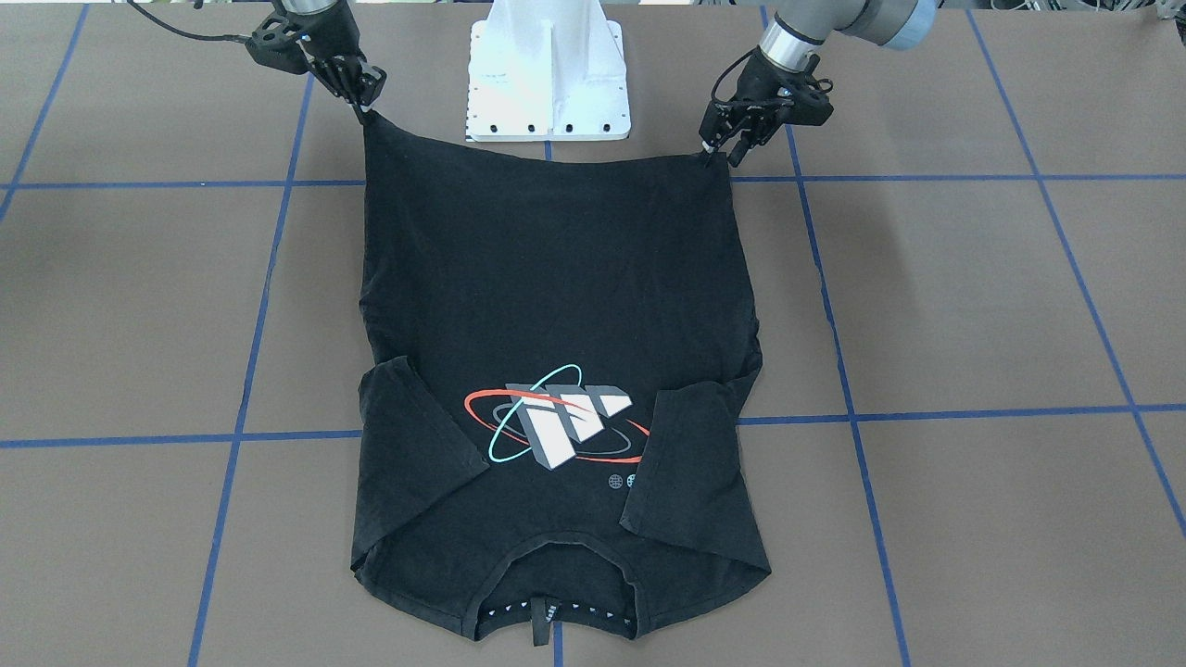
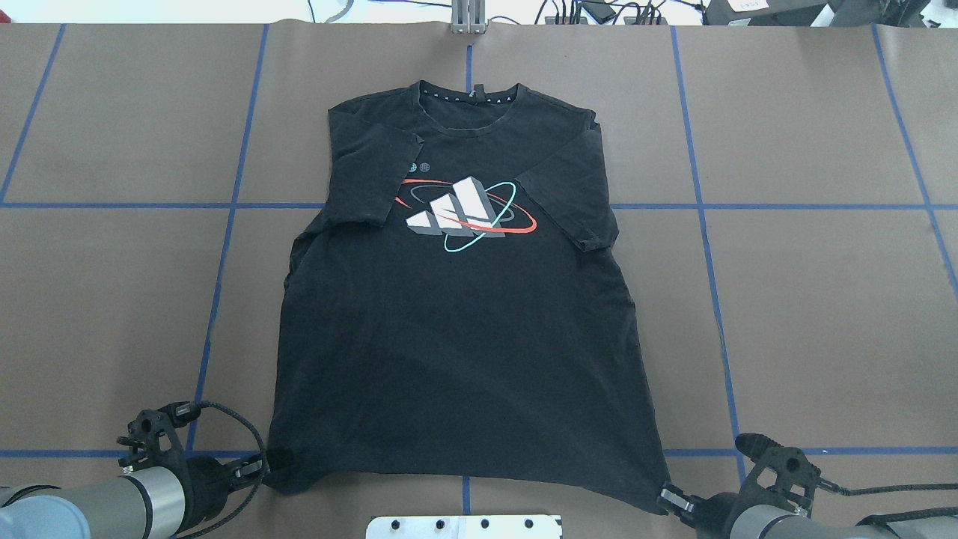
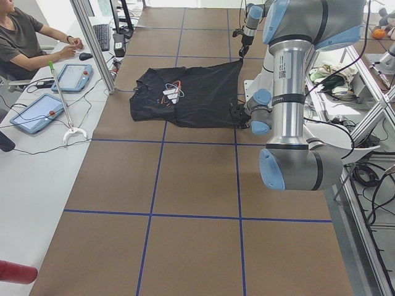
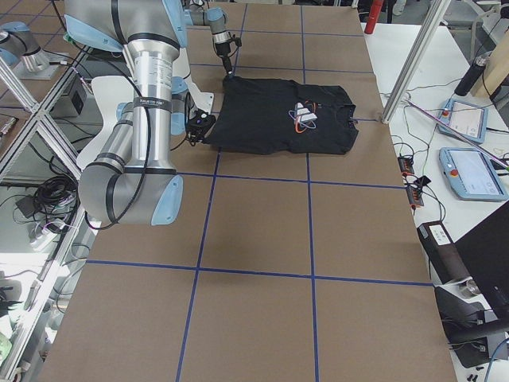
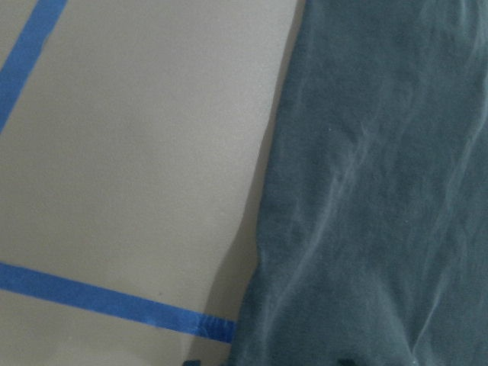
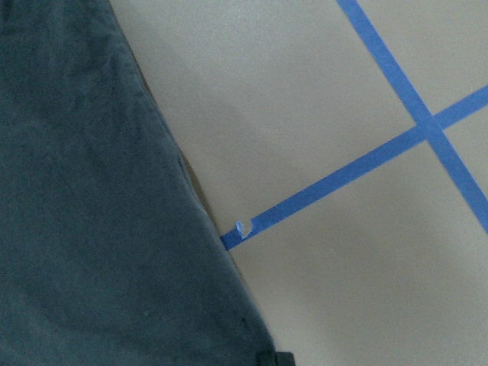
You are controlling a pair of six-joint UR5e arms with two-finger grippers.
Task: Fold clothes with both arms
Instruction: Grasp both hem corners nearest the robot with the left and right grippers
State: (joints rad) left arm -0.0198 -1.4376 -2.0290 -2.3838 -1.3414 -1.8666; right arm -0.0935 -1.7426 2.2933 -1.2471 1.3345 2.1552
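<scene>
Lying flat on the brown worktop [image 1: 973,296], the black shirt [image 1: 556,278] has its print [image 1: 556,421] facing up. Its collar [image 1: 556,556] is on the side away from the robot and its hem [image 1: 547,162] is just in front of the white base [image 1: 548,83]. Both sleeves [image 1: 417,435] are folded inward over the chest. The one on the robot's left covers the end of the red ellipse.

The right end effector [image 1: 363,104] is pinched onto one hem corner, which rises into a small peak off the worktop. The left end effector [image 1: 725,150] is closing on the other hem corner, low and close to the surface. Between the two corners the hem runs in a shallow curve, and the rest of the cloth lies on the worktop with light wrinkles.

In the left wrist view, dark fabric fills the right half and a strip of blue tape [image 5: 99,301] runs up to the shirt's side edge. The right wrist view shows fabric on the left and crossing tape lines beside it.

A person [image 3: 24,37] sits at a white desk [image 3: 37,142] alongside the worktop, with two tablets [image 3: 37,114] lying on it.
</scene>
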